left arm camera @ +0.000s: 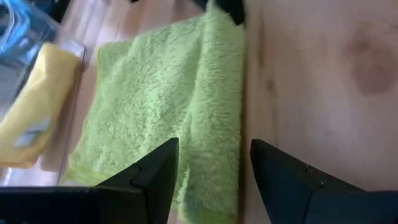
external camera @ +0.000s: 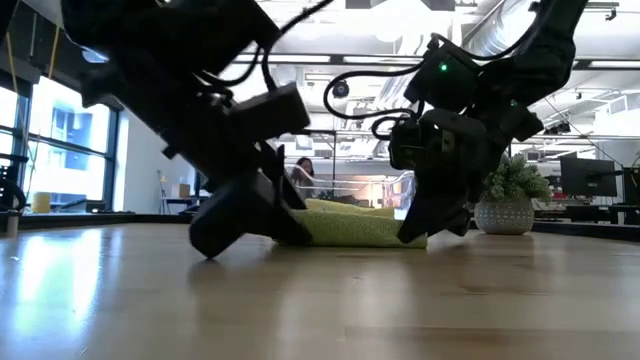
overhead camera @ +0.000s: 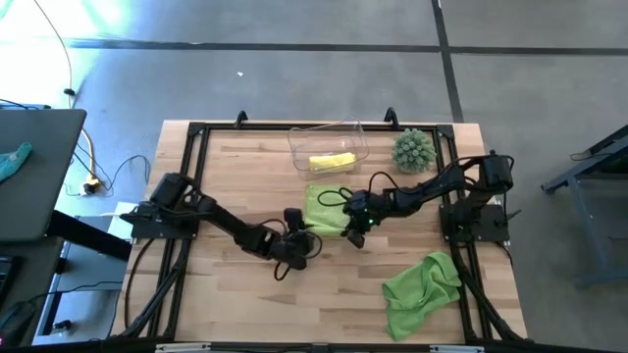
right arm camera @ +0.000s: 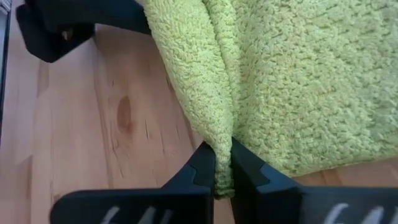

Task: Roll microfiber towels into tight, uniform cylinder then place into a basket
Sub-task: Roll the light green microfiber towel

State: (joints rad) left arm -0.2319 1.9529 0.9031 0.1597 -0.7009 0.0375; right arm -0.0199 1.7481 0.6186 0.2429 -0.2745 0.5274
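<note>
Mostly we lose the contact area in the high view: both grippers' dark bodies cover the near edge of the green towel point(overhead camera: 324, 208) at table centre, so fingertips can't be read from above. Low view is no better, w/ two dark bulks in front of the cloth and only a flat strip of it visible btwn them. The left wrist view cuts off the towel's far corner behind a dark shape, and the basket point(overhead camera: 329, 147) shows there at the upper left w/ the yellow towel inside.

Right gripper point(right arm camera: 222, 169) sits at the towel's near-right edge, arm stretched in low from its base right of the towel, wrist bent down. Its fingers are pressed together, pinching a raised fold of the towel, per the right wrist view.

Left gripper point(left arm camera: 214, 168) is just off the towel's near-left corner, arm reaching diagonally from its base far left of the towel. Its fingers are about half open over the towel's edge; we see nothing held.

Towel lies flat w/ one ridge along it. Behind the towel stands the basket w/ a yellow towel point(overhead camera: 332, 162) inside. A second green towel point(overhead camera: 420, 291) lies crumpled well apart, nearer us and right of the flat towel. The spiky plant point(overhead camera: 413, 151) stands behind the towel, right of the basket.
</note>
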